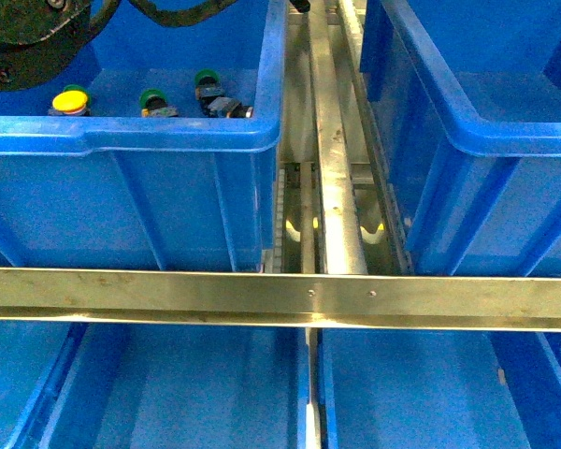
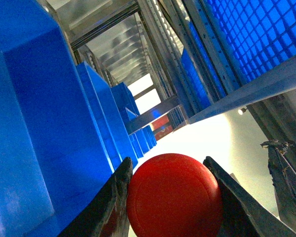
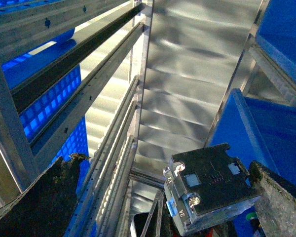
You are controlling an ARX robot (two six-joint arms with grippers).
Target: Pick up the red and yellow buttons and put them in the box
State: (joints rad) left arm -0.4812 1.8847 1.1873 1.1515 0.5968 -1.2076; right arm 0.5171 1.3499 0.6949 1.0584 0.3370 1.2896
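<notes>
In the left wrist view, the red button (image 2: 173, 197) shows its round red cap, which fills the gap between the two dark fingers of my left gripper (image 2: 167, 163), shut on it. In the right wrist view, my right gripper (image 3: 163, 165) is open around the same red button (image 3: 212, 185). Only its dark body with two screws and a "24" label shows; the cap is hidden. Both grippers are held up among shelf rails and blue bins. The front view shows neither gripper's jaws. There, a blue box (image 1: 131, 136) holds the yellow-capped switch (image 1: 71, 100).
Two green-capped switches (image 1: 152, 101) (image 1: 208, 89) lie beside that yellow one. A dark rounded part (image 1: 28, 42) hangs over this box's far left. A metal rail (image 1: 280, 295) crosses the front, and another (image 1: 332, 140) runs back between it and a second blue bin (image 1: 486, 140). More blue bins sit below.
</notes>
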